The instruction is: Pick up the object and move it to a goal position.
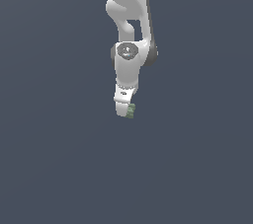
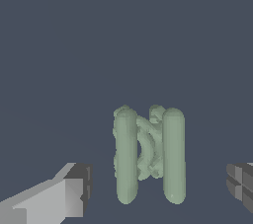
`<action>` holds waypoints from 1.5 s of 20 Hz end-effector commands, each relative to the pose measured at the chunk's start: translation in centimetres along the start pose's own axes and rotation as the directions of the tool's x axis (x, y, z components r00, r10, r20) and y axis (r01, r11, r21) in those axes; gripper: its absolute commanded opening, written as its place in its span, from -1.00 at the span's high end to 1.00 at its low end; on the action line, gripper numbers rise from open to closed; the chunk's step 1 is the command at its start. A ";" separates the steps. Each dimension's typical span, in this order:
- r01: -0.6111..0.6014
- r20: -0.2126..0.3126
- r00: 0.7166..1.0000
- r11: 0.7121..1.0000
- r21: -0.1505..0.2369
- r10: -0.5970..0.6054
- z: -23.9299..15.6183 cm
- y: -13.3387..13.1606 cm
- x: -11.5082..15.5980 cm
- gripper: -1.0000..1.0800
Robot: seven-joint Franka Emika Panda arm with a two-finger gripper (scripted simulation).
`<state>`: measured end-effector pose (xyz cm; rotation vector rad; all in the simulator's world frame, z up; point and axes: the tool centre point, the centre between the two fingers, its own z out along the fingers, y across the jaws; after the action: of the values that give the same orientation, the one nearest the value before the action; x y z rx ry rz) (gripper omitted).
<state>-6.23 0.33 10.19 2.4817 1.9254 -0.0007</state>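
**Wrist view: object sitting between my spread fingers**

Wrist view is showing my two fingers [image 2: 64, 196] standing wide apart, one pale grey with a dark pad at one edge of the picture, the other only a dark ridged pad peeking in at the opposite edge. My gripper [image 2: 159, 188] is gaping wide and gripping nothing. Between the fingers, with clear space on both sides, the object [image 2: 149, 154] is sitting: pale green, with two rounded upright bars flanking a knobbly, ridged middle. Neither pad is touching it.

Beyond it, only the flat slate-blue worktop [image 2: 123, 35] is filling the picture.

From the exterior view, my white arm [image 1: 129, 30] is hanging straight down from the top edge, and my gripper [image 1: 124, 111] is pointing downward. The object [image 1: 131, 111] is showing as a small green patch right at the fingertips, on the exterior view's right of them.
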 end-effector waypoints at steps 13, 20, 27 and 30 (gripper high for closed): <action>0.016 -0.001 1.000 1.000 0.000 -0.016 2.7 -0.2 0.0 -0.92; 0.018 -0.001 1.000 1.000 0.000 -0.018 5.0 -0.2 0.0 -0.92; 0.018 -0.001 1.000 1.000 0.000 -0.018 5.1 -0.2 0.0 1.00; 0.018 -0.001 1.000 1.000 0.000 -0.018 5.1 -0.2 0.0 1.00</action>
<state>-6.31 0.36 5.21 2.4637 1.9471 0.0019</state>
